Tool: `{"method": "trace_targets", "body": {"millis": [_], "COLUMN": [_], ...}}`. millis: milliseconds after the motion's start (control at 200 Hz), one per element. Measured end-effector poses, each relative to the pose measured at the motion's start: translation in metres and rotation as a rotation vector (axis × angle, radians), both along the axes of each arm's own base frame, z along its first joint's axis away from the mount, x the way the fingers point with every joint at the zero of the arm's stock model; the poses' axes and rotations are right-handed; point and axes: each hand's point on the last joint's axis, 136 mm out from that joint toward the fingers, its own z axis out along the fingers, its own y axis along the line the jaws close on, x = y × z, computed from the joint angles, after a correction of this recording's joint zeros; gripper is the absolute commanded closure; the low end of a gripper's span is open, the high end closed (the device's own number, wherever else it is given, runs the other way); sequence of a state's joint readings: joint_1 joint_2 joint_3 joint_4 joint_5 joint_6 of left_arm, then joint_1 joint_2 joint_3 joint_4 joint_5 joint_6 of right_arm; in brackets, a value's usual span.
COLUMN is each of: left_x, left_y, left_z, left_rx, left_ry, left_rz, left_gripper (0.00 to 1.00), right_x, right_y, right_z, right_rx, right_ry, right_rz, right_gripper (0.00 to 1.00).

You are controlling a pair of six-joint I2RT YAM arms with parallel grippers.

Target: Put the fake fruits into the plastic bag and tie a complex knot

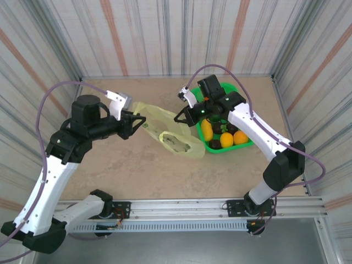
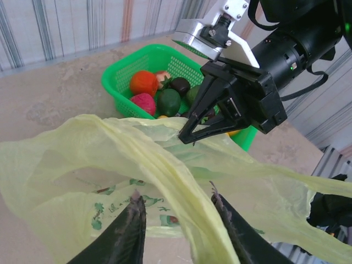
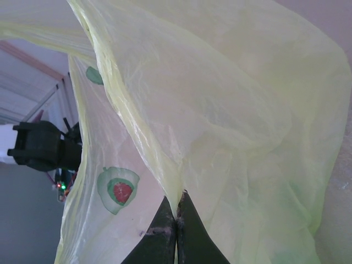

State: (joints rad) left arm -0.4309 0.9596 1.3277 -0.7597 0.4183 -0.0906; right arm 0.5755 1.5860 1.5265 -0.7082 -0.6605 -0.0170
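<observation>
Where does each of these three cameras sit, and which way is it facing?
Top external: above and behind the arms, looking down on the table; both arms, left gripper, right gripper.
Left wrist: on the left arm, facing past its fingers to the plastic bag and green basket.
Right wrist: on the right arm, facing along its fingers, shut on the bag's film.
Shared: both wrist views show the bag and part of the opposite arm.

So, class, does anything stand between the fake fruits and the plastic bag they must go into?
Yes. The right pincer, shut on the edge of the plastic bag, hangs directly between the fake fruits and the bag. The wall of the green basket also rings the fruits.
</observation>
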Motion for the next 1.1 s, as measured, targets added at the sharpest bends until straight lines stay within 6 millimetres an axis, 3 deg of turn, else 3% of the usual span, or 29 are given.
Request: {"method": "trace_targets", "body": {"millis": [235,346,451,491,601,701,781,892,982,1062,1102], "left_x": [0.001,0.001,-0.001,-0.002,-0.005,-0.007,-0.008,-0.008,-0.009,-0.010,-0.008], "left_y": [0.003,0.006,0.009,0.010,0.009,0.007,0.005,0.005,0.000,-0.002,-0.002], "left_z": [-0.009,-0.012,-0.010,-0.007,-0.003,-0.007,-0.012,-0.014,-0.016,-0.027,-0.033], "left_rx": [0.029,0.048,0.057,0.059,0.063,0.074,0.081,0.079,0.023,-0.040,-0.069], "left_ry": [0.041,0.052,0.061,0.058,0.051,0.068,0.090,0.099,0.102,0.134,0.154], "left_rz": [0.020,0.032,0.047,0.049,0.042,0.031,0.027,0.025,0.023,0.044,0.070], "left_gripper": [0.59,0.44,0.42,0.47,0.75,0.83,1.00,1.00,1.00,1.00,1.00], "right_x": [0.000,-0.001,-0.005,-0.006,-0.008,-0.008,-0.008,-0.006,-0.002,0.005,0.010], "right_y": [0.001,0.002,0.004,0.005,0.007,0.008,0.008,0.008,0.010,0.012,0.013], "right_z": [-0.003,-0.007,-0.011,-0.011,-0.010,-0.007,-0.006,-0.006,-0.008,-0.008,-0.007], "right_rx": [-0.008,-0.017,-0.030,-0.032,-0.033,-0.030,-0.030,-0.033,-0.048,-0.067,-0.073], "right_ry": [-0.008,0.004,0.020,0.020,0.020,0.014,0.006,0.003,0.008,-0.005,-0.019], "right_rz": [0.014,0.019,0.030,0.036,0.043,0.047,0.051,0.046,0.018,-0.036,-0.066], "right_gripper": [1.00,1.00,1.00,1.00,1.00,1.00,1.00,1.00,0.86,0.61,0.55]}}
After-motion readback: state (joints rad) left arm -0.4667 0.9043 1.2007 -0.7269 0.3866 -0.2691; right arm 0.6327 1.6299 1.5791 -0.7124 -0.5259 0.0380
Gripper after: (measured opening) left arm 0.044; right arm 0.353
